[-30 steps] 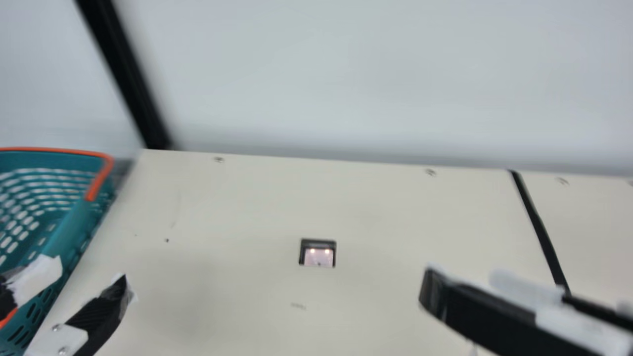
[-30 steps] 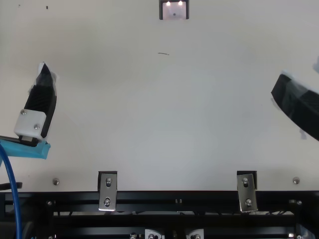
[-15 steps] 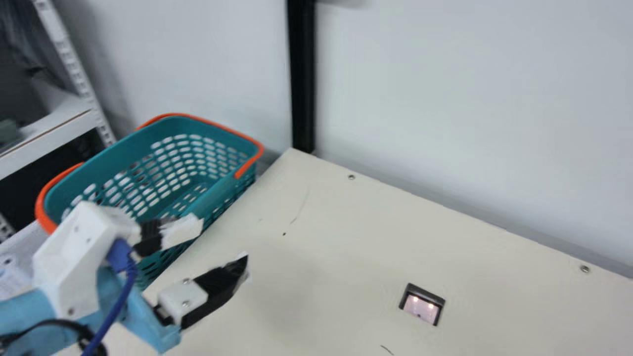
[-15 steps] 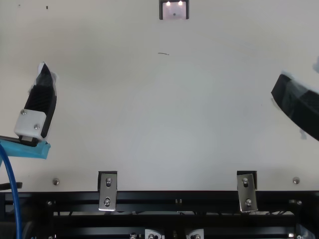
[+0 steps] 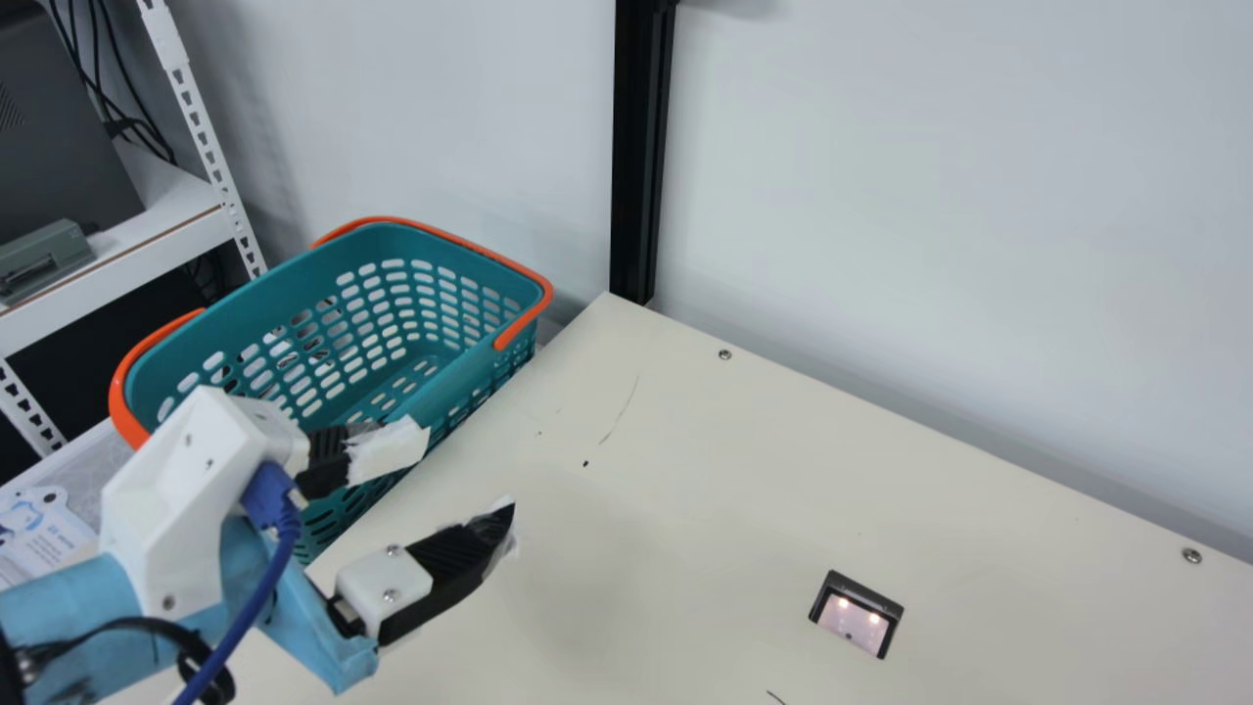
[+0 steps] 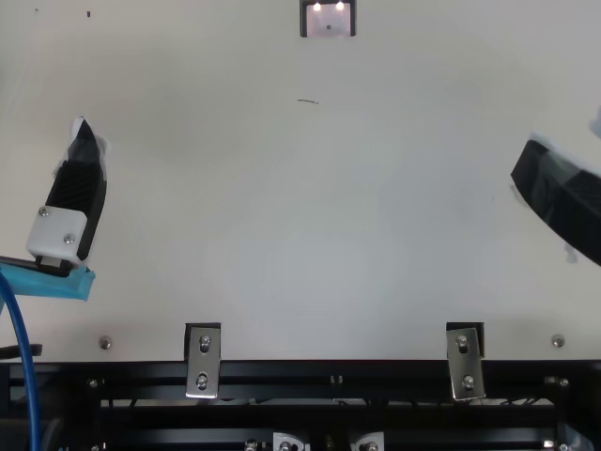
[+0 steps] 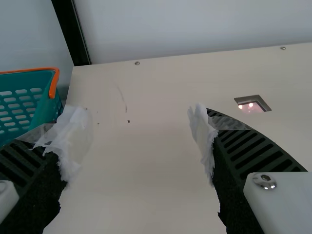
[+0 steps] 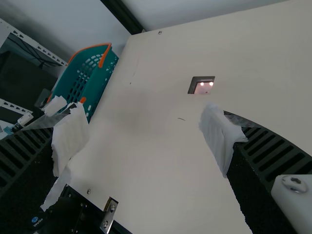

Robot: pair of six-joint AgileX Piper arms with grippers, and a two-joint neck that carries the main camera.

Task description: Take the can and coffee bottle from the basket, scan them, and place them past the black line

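Two sets of jaws agape, left gripper (image 5: 468, 478) and right gripper (image 8: 142, 126)! Basket (image 5: 460, 382) beside the table (image 5: 705, 509); can and coffee bottle, can't tell where. Left should clear the basket's rim, then dip straight.

Teal with rows of slots on the basket (image 5: 431, 247) at far left, orange on its handles (image 5: 122, 397); plain cream across the tabletop (image 5: 734, 470); black around the pink window (image 5: 844, 619) of the scanner (image 5: 863, 590).
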